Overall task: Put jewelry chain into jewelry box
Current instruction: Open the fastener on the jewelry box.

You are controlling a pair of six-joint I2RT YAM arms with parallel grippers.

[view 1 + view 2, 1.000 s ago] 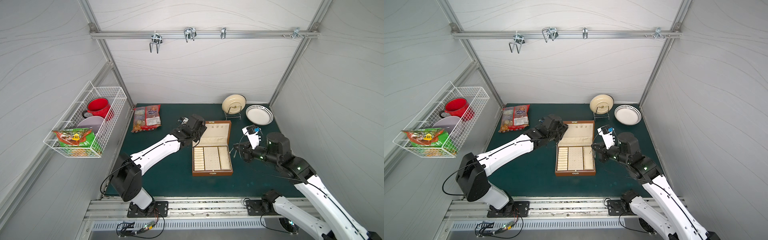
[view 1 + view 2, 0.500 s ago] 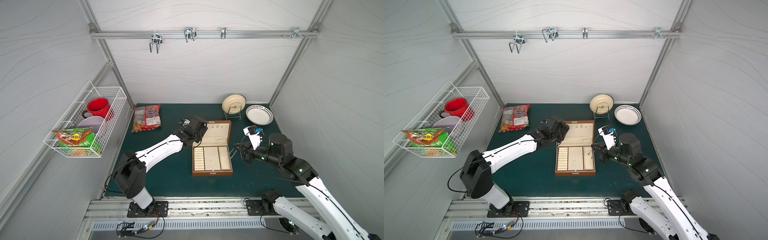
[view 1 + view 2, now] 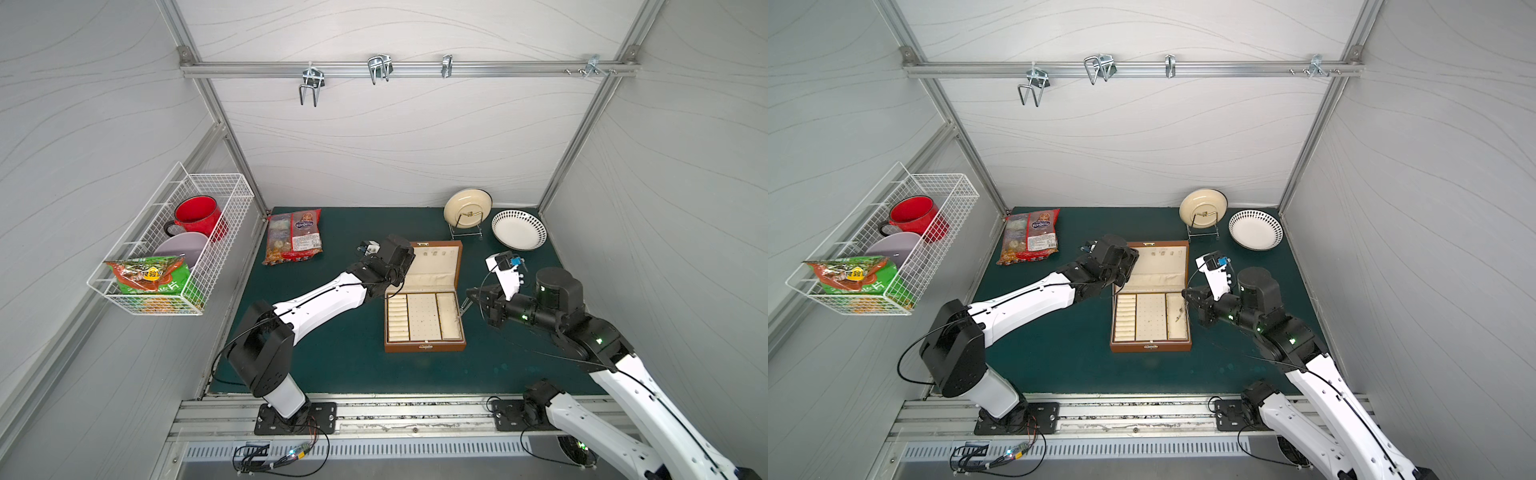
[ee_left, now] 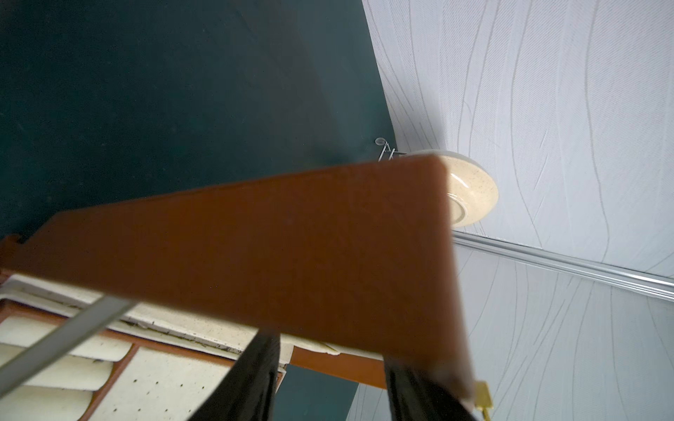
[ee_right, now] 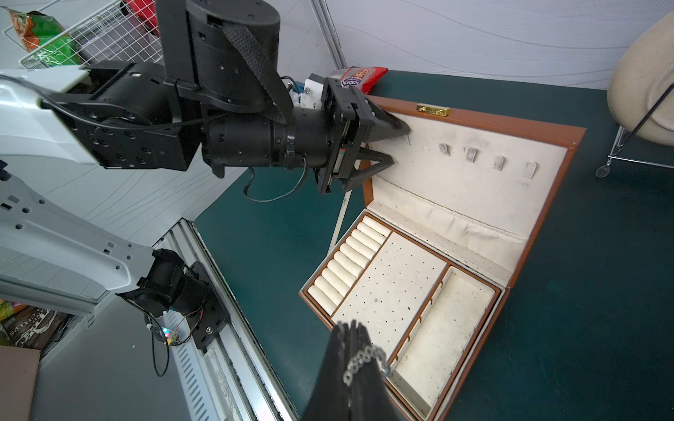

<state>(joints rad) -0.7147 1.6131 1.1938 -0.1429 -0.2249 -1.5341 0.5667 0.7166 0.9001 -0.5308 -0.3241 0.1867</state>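
The brown jewelry box (image 3: 424,347) (image 3: 1150,347) lies open mid-table, its cream-lined lid (image 5: 474,189) raised. My left gripper (image 5: 392,145) is open; both fingers (image 4: 251,375) rest on the inner face of the lid (image 4: 291,237) at its left edge, near the top corner, and do not pinch it. My right gripper (image 5: 350,328) (image 3: 469,296) (image 3: 1185,296) is shut on the jewelry chain (image 5: 364,359), beside the box's right edge. The thin silver chain (image 3: 463,311) (image 3: 1179,313) dangles from it over the right-hand compartment.
A candy bag (image 3: 295,237) lies at the back left of the green mat. A cream plate on a wire stand (image 3: 467,208) and a patterned bowl (image 3: 519,228) sit at the back right. A wire basket (image 3: 174,245) hangs on the left wall.
My left arm has edged slightly to the right along the lid. The right gripper and chain have hardly moved.
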